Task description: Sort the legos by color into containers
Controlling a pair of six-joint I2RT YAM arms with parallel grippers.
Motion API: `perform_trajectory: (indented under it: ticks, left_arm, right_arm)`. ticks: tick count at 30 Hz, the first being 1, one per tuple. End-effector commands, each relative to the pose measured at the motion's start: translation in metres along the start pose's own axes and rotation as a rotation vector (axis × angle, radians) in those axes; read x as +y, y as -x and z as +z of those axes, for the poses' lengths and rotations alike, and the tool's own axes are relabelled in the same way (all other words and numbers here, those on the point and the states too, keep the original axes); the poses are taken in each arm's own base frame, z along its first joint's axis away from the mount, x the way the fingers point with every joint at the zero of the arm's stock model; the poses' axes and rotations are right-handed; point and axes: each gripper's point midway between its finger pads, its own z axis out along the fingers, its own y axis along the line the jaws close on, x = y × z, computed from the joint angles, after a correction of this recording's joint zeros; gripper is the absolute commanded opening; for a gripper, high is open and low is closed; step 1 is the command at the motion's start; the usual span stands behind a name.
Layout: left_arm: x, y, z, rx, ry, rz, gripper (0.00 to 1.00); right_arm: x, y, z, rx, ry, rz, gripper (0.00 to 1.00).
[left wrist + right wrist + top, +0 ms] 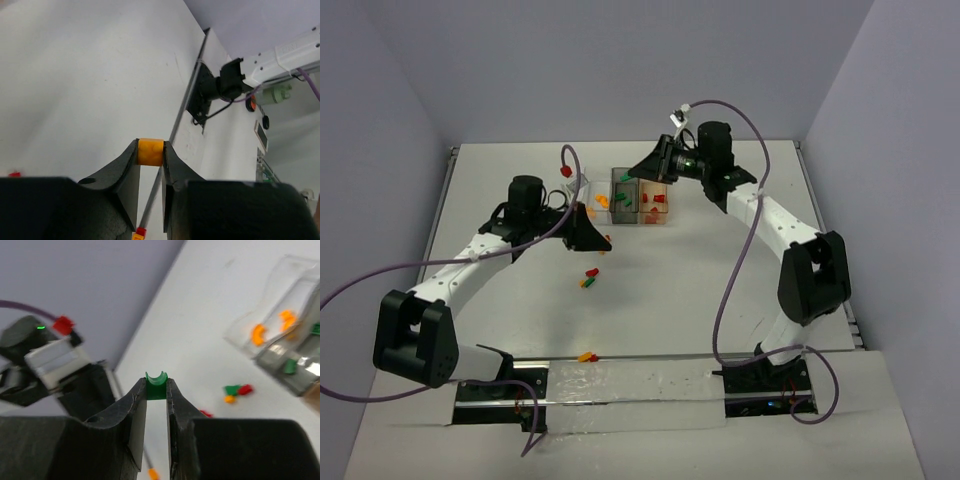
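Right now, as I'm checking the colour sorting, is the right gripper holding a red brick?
No, the right gripper pinches a green brick between its jaws.

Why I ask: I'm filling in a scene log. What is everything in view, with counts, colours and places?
containers: three in a row, clear, dark grey, amber; far middle of the table.
sorted legos: several; orange in the clear one, green in the grey, red in the amber.
loose legos: at least four; green, red, orange; on the table in front of the containers.
orange lego: one, orange, pinched in the left fingers.
green lego: one, green, pinched in the right fingers.
table: one, white, under everything.
cables: two, purple, looping over the table.
arms: two, white and black, bases at the near edge.
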Motion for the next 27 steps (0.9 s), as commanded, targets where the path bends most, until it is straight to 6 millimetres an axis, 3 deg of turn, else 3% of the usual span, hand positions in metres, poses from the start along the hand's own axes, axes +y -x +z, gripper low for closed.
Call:
perform_trajectory:
  ticks: [1, 3, 8, 14, 20, 21, 27]
  left_arm:
    - [0.011, 0.040, -0.017, -0.108, 0.116, 0.066, 0.00]
    - [0.034, 0.067, -0.030, -0.179, 0.273, 0.096, 0.00]
    - [0.072, 0.107, -0.046, -0.239, 0.517, 0.134, 0.00]
    - [0.104, 0.136, -0.044, -0.278, 0.621, 0.129, 0.00]
    - [0.139, 0.152, -0.040, -0.295, 0.709, 0.110, 0.00]
    - [0.145, 0.150, -0.038, -0.284, 0.713, 0.105, 0.00]
    - [0.180, 0.154, -0.025, -0.264, 0.748, 0.084, 0.00]
  right_arm:
    - [-0.023, 0.023, 0.020, -0.032, -0.173, -0.197, 0.00]
    - [-0.037, 0.030, 0.026, -0.050, -0.264, -0.231, 0.00]
    - [-0.063, 0.021, 0.047, -0.012, -0.364, -0.308, 0.00]
    - [-0.098, 0.001, 0.074, 0.060, -0.441, -0.324, 0.00]
    - [-0.133, -0.011, 0.087, 0.098, -0.517, -0.324, 0.00]
    - [-0.132, -0.009, 0.088, 0.094, -0.520, -0.326, 0.03]
    - [-0.153, -0.023, 0.091, 0.137, -0.564, -0.320, 0.45]
